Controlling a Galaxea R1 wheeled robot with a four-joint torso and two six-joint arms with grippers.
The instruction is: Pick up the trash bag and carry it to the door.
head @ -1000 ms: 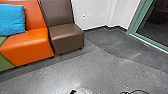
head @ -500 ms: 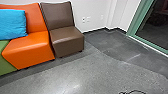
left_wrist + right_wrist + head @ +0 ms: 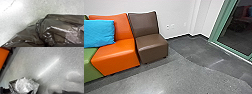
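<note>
- Ahead of me, the brown leather-like armless seat point(image 3: 151, 50) and its angular orange neighbour point(image 3: 116, 56) had slid lower in my head view; I took that as my own body rising or tipping back, not the furniture moving.
- Below my left wrist spread the trash bag, dark, glossy and see-through brown plastic point(image 3: 53, 25), with speckled grey floor beyond it; I couldn't tell whether it hung clear.
- Near my right wrist sat a crumpled, silvery-clear bundle with dark edges point(image 3: 25, 85), perhaps part of the same load.
- As for my claws, I couldn't tell whether either was wide, narrow or gripping plastic.
- For the task, the shift suited a lift under way, with carrying still ahead; the green-framed dark glass panel point(image 3: 234, 40) might have been the door, though I couldn't be sure.
</note>
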